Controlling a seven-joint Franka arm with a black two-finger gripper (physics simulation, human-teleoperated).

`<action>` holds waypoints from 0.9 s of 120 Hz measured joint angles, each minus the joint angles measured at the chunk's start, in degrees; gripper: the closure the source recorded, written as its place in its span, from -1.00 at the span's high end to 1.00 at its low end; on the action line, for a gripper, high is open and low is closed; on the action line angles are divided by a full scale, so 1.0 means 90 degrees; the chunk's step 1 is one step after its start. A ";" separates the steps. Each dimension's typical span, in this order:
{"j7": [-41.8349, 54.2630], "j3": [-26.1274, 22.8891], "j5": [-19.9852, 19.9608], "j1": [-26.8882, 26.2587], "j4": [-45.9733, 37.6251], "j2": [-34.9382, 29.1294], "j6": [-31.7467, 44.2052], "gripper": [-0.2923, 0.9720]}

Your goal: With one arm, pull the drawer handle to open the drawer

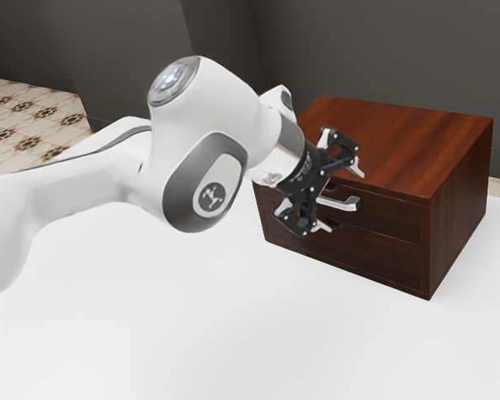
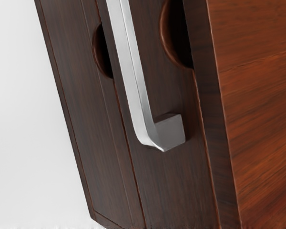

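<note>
A dark wooden cabinet [image 1: 400,142] with two drawers stands on the white table at the exterior view's right. The upper drawer front [image 1: 383,212] carries a silver bar handle [image 1: 345,201]. My black gripper [image 1: 340,198] is right in front of that handle and stands open, one finger above the bar and one below it. I cannot tell whether either finger touches the bar. In the wrist view the handle [image 2: 133,81] runs close under my hand, its bent end [image 2: 168,132] meeting the drawer front [image 2: 171,191] beside a rounded recess [image 2: 176,33].
The lower drawer [image 1: 367,250] sits beneath the upper one, its front about level with it. White tabletop [image 1: 258,333] spreads in front of the cabinet. Patterned floor tiles [image 1: 25,117] and dark walls lie behind the arm.
</note>
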 joint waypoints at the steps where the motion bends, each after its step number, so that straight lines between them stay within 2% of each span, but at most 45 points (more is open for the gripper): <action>1: -0.0002 0.0003 0.0000 -0.0011 -0.0004 0.0003 0.0004 0.53; 15: -0.0025 0.0017 -0.0001 0.0028 -0.0064 0.0045 0.0049 0.53; 46: -0.0065 -0.0032 -0.0001 0.0640 -0.0323 0.0107 0.0340 0.54; 82: -0.0100 -0.0024 0.0002 0.0288 -0.0402 0.0144 0.0617 0.53; 108: -0.0119 -0.0020 -0.0008 0.0398 -0.0540 0.0170 0.0753 0.53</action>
